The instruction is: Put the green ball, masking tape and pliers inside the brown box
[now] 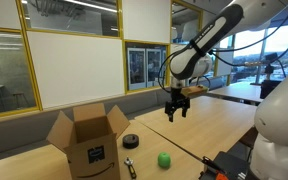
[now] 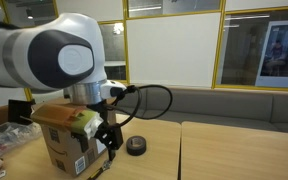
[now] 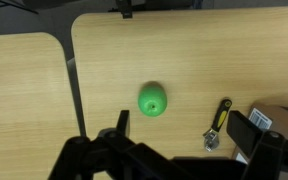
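Note:
The green ball lies on the wooden table in front of the brown box, whose flaps stand open. The masking tape, a dark flat roll, lies right beside the box. The pliers lie on the table near the box's front corner. My gripper hangs open and empty, high above the table over the ball. In the wrist view the ball and the yellow-and-black-handled pliers lie below my open fingers, with a box corner at the right. In an exterior view the box and tape show; the ball is hidden.
The table is made of joined wooden tops with a seam between them. Black equipment sits at the near table edge. A grey bench runs along the glass wall behind.

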You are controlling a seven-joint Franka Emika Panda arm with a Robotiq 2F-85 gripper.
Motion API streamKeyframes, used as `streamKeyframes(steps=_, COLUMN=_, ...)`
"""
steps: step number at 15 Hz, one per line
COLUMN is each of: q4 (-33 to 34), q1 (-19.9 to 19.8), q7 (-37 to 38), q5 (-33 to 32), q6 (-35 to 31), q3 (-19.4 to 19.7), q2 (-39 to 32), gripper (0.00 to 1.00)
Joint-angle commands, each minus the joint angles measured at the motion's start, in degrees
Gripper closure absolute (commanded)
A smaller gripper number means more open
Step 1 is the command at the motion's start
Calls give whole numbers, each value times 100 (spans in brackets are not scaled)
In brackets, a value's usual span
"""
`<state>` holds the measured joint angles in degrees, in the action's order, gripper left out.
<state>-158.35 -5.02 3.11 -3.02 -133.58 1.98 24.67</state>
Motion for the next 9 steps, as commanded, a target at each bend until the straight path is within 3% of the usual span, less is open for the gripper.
streamKeyframes(steps=1, q4=6, q1=-179, q7=963, q5=-483, q6=-949, q3=-435, q2=-786, gripper=0)
streamKeyframes(steps=5, q4=92, q1=-382, q7=2147, q5=-1472, q6=-1700, q3=-692, q2=-1806, gripper=0)
streamKeyframes(steps=9, q4=360, q1=-343, q7=3068, q5=-2269, q6=-2392, q3=-399, q2=-2838, gripper=0)
